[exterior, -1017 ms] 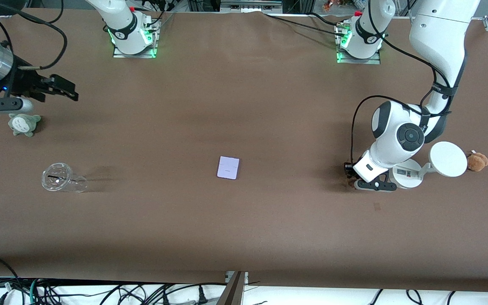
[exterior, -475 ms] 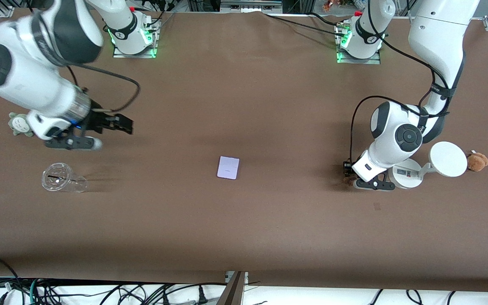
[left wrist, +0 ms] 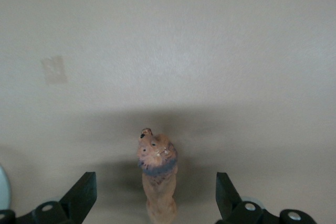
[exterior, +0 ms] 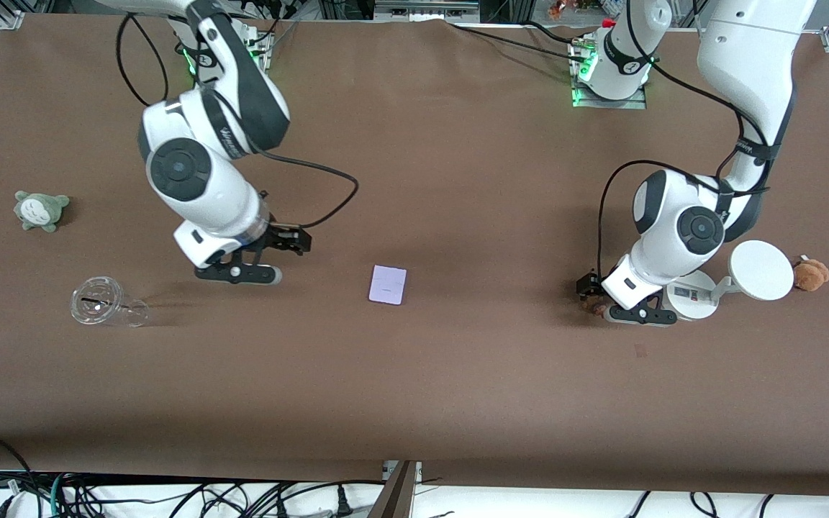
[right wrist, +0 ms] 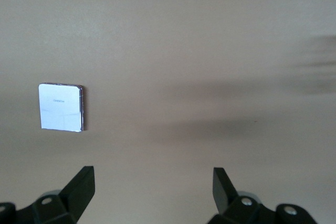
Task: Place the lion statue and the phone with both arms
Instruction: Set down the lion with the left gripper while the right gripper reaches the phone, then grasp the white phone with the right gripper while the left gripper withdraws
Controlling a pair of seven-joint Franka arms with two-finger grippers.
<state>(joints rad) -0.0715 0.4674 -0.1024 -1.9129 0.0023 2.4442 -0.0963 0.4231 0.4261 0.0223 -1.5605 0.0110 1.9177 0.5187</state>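
- Front view: within the last second the right arm had swung in from its end of the table, past the grey-green plush toy (exterior: 41, 210) and the clear plastic cup lying on its side (exterior: 106, 303). The right gripper (exterior: 298, 241) now hung over bare brown table (exterior: 414, 388) beside the flat pale lavender-white rectangular phone (exterior: 388, 285), which had not shifted. The left gripper (exterior: 590, 295) had barely moved, sitting low by the white round-based stand with a disc (exterior: 727, 281), the round brown plush (exterior: 811, 274) just past it. The tiny orange-brown lion statue (exterior: 591, 305) showed only as a speck at its tip.
- Left wrist view: the lion statue (left wrist: 157, 174) stood upright between the left gripper's (left wrist: 156, 195) widely spread fingers (left wrist: 80, 196), just released; the gripper was moving clear.
- Right wrist view: the right gripper (right wrist: 153, 190) was spread wide, with the phone (right wrist: 61, 106) off to one side, so it still needed centring before descending.
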